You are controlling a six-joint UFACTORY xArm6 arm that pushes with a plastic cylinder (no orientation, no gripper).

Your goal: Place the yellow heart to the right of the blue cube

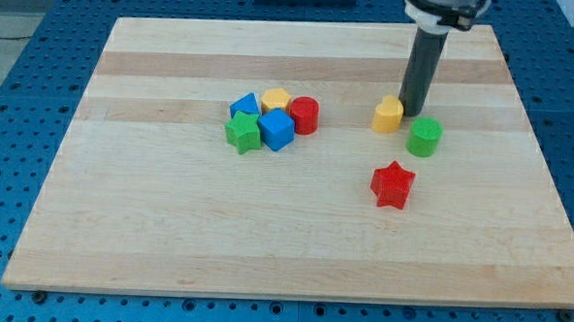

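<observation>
Camera view: pale wooden counter [168, 224], plank-grained, on blue perforated base [5, 168]. No claw fitted; my tip [409, 114] touches the yellow heart [389, 116] on its right. The heart lies well right of the blue cube [277, 129] (clustered with other ribbed blocks). Green cylinder [425, 136] and red star [393, 184] sit nearby.

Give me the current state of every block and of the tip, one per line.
my tip: on the board, touching the yellow heart's right side
yellow heart: flat, right of the cluster, apart from it
blue cube: in the cluster, touching the green star
green star: cluster's left front
blue triangular block: cluster's back left
yellow block: cluster's back
red cylinder: cluster's right
green cylinder: upright, alone
red star: alone, nearest the view's bottom
</observation>
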